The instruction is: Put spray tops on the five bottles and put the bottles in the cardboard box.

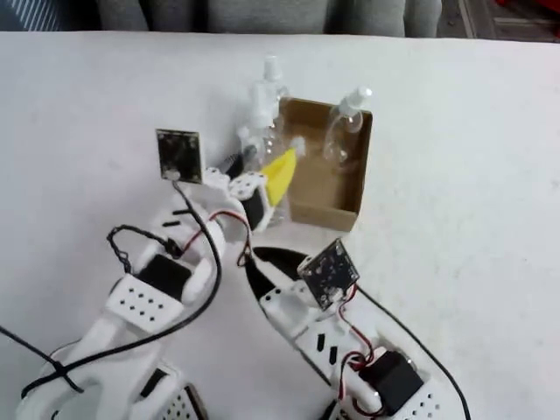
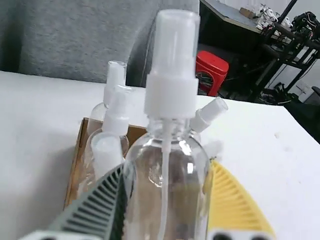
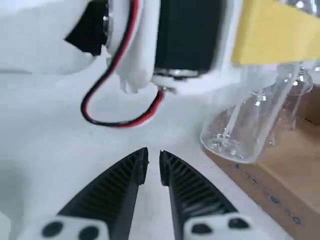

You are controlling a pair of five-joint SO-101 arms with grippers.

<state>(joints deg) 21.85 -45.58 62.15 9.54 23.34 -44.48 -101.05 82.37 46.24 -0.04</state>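
Four clear bottles can be counted from the left wrist, one cardboard box (image 2: 77, 155) and one gripper; the held bottle (image 2: 167, 195) stands upright with the left gripper (image 2: 167, 175) pinching it, one grey finger and one yellow finger against its sides; its white spray top (image 2: 172, 75) is seated on the neck, and a thin dip tube runs down through the transparent, round-shouldered body; from the high view it sits at the box's left wall, near the rim, though whether its base rests on anything cannot be told; beyond it a second bottle (image 2: 112, 145) stands with a white top, a third bottle (image 2: 114, 80) behind that one has a translucent top, and a tilted bottle (image 2: 207, 117) leans to the other side; the right gripper (image 3: 153, 167) hangs low over the white table (image 1: 472, 175) just beside the box, its black ribbed jaws almost pressed together with nothing between them.
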